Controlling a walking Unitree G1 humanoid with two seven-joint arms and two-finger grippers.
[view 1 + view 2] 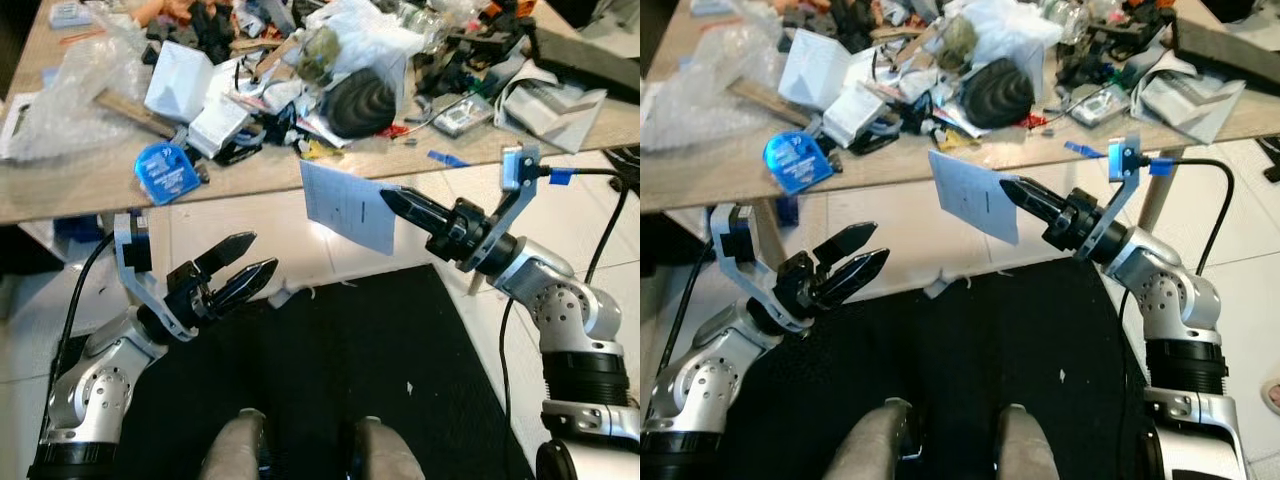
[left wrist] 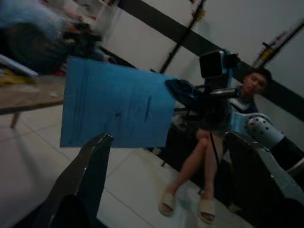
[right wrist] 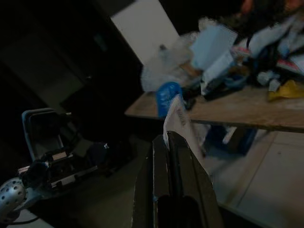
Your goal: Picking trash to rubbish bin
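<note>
right claw [image 1: 388,200] pinching paper sheet [image 1: 347,206] | left claw [image 1: 250,266] parted, empty

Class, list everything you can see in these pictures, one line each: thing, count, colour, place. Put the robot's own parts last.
Sheet of paper: one, white with faint print, held in the air in front of the table edge.
Table: one, light wood, across the top of the head views.
Blue round pack: one, blue, near the table's front edge, towards the robot's left.
White box: one, white, on the table behind the blue pack.
Dark ribbed object: one, black, mid-table among mixed clutter.
Mat: one, black, on the pale tiled floor.
Person: one, seated in the background of the left wrist view.
Right end effector: one, black, shut on the paper's edge.
Left end effector: one, black, open, below the table edge.
</note>
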